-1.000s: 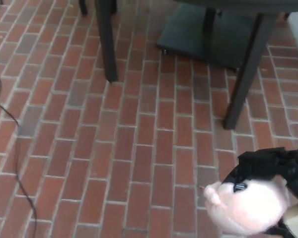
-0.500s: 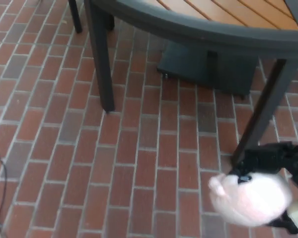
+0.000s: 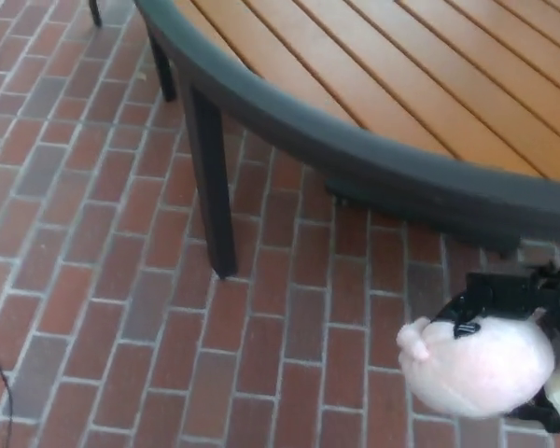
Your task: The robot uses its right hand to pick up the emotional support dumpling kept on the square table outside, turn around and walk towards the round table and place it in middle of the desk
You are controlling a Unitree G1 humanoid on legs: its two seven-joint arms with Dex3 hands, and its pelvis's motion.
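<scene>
**Closed on the round worktop, dumpling in hand**

Swung up and forward between the earlier frames and this one: where only legs, a base and brick showed, then a sliver of slats, now filled across the top and right by the round worktop (image 3: 392, 84), orange slats inside a dark rim. Read as camera and body moving, not the furniture. Kept the same low right corner of the picture throughout for the load.

Held the dumpling (image 3: 476, 366), pale pink and soft, in the right hand (image 3: 518, 303), black fingers closed over its top and far side. Hung it over the brick floor (image 3: 121, 280), above the rim's level and just short of it, not yet above the slats. Showed a dark table leg (image 3: 210, 177) standing well to the left of the load. Saw nothing of the left hand.

Judged the carry nearly done and the placing not begun. Turned everything on one relation: middle of the slats lying below and ahead of the hand, past the rim, so a forward reach called for. Possibly pointed the dumpling's longer side left to right, though too blurred to say firmly.
</scene>
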